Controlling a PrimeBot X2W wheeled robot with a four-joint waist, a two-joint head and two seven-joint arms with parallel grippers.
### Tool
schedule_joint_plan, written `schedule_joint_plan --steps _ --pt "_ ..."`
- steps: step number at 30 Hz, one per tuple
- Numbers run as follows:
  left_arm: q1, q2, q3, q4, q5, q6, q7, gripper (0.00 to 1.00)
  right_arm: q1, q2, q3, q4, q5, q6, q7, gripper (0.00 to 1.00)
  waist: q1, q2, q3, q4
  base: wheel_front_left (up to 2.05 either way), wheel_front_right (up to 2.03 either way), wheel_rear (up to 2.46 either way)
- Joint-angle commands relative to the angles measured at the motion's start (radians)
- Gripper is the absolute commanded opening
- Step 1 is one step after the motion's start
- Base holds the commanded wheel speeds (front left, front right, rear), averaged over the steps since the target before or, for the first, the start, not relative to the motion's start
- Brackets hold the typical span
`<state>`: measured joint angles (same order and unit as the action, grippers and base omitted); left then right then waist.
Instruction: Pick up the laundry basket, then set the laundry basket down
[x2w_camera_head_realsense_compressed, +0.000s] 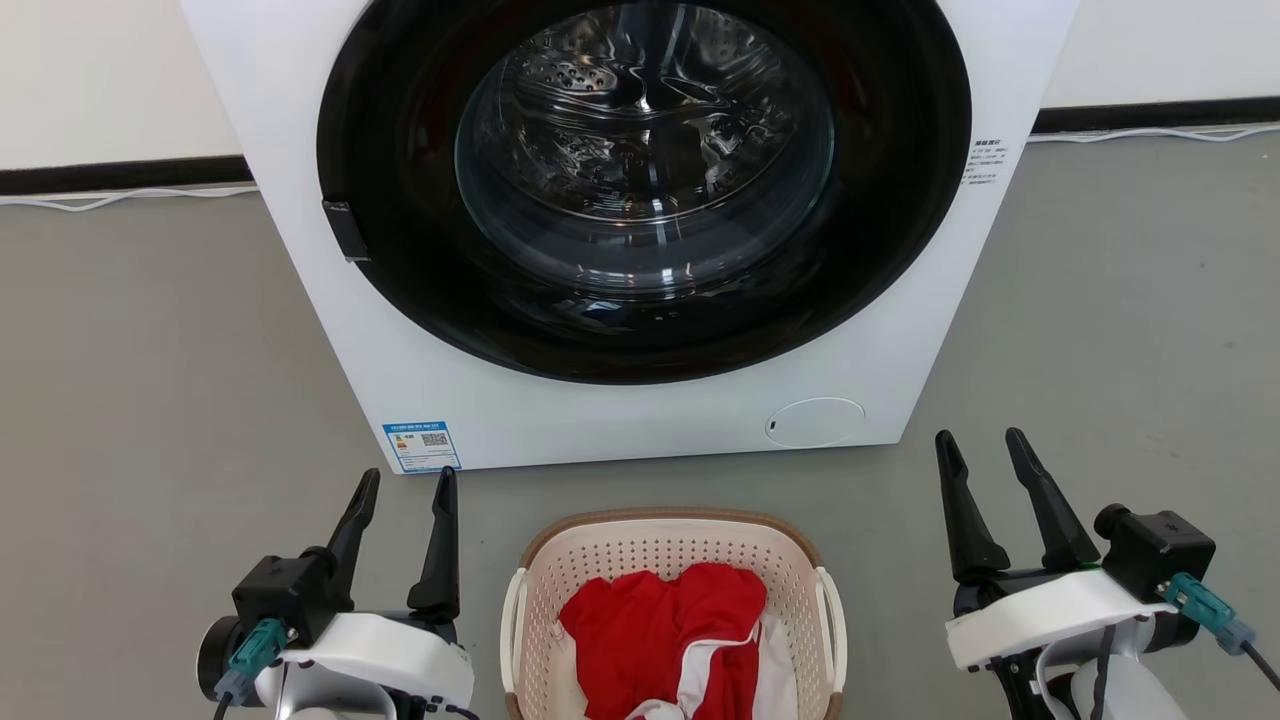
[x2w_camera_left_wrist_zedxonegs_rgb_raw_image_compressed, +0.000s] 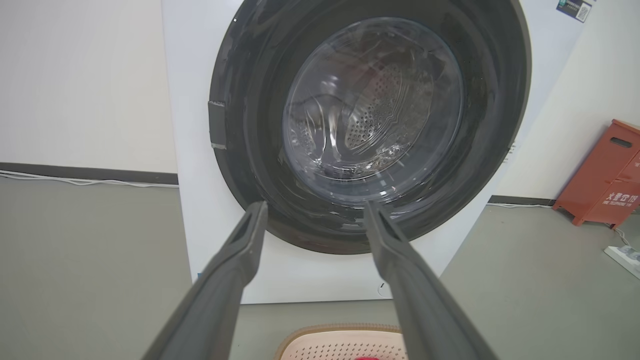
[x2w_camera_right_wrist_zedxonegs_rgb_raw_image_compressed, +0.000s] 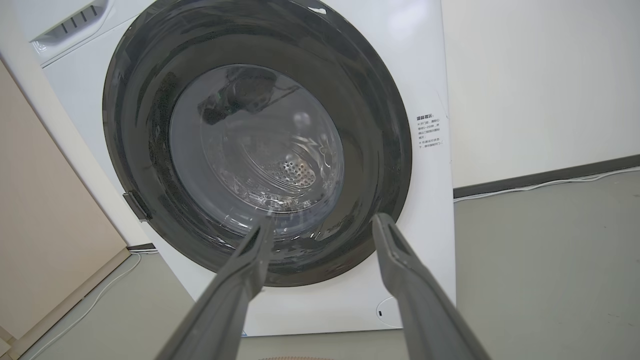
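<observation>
Where the grey floor (x2w_camera_head_realsense_compressed: 150, 380) runs up to the front-loading washing machine (x2w_camera_head_realsense_compressed: 600, 420), the laundry basket (x2w_camera_head_realsense_compressed: 660, 552) stands near the machine's white front, between the two pincers and touched by neither.

Basket: cream, perforated walls, brown woven-look rim, one white handle (x2w_camera_head_realsense_compressed: 513, 620) on each short side. Its near end is cut off by the head view's bottom edge.
Contents: red garment (x2w_camera_head_realsense_compressed: 660, 625), crumpled, over a white cloth (x2w_camera_head_realsense_compressed: 775, 670).
Left pincer (x2w_camera_head_realsense_compressed: 410, 480): to the basket's left, fingers spread wide, nothing between them, tips pointing toward the washer.
Right pincer (x2w_camera_head_realsense_compressed: 980, 440): to the basket's right and well apart from it, fingers likewise spread and bare.
Washer: round dark door closed, steel drum visible through the glass; blue energy label (x2w_camera_head_realsense_compressed: 422, 446) at the lower corner.
Left wrist view: basket rim (x2w_camera_left_wrist_zedxonegs_rgb_raw_image_compressed: 340, 342) at the bottom edge; a red cabinet (x2w_camera_left_wrist_zedxonegs_rgb_raw_image_compressed: 605, 175) against the wall.
</observation>
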<state>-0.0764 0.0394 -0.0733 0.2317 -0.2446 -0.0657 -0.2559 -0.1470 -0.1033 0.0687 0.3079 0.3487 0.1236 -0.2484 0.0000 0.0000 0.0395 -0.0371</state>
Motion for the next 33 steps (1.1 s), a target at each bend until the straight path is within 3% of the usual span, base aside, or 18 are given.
schedule_joint_plan --steps 1,18,33 --pt "-0.055 0.011 0.029 -0.022 0.005 0.012 -0.006 1.00 -0.033 0.001 0.020 -0.020 -0.010 0.007 -0.013 1.00 0.0000 0.0000 0.001 0.000 0.00 0.00 0.00" --pt "-0.066 0.011 0.025 -0.019 -0.004 0.019 -0.006 1.00 -0.042 -0.008 0.015 0.006 -0.010 0.007 -0.013 1.00 0.0000 0.0000 0.045 -0.006 0.00 0.00 0.00" --pt "-0.135 0.011 0.011 0.015 -0.012 0.025 -0.006 1.00 -0.095 -0.018 0.007 0.048 0.005 0.007 -0.013 1.00 0.0000 0.0000 0.205 -0.018 0.00 0.00 0.00"
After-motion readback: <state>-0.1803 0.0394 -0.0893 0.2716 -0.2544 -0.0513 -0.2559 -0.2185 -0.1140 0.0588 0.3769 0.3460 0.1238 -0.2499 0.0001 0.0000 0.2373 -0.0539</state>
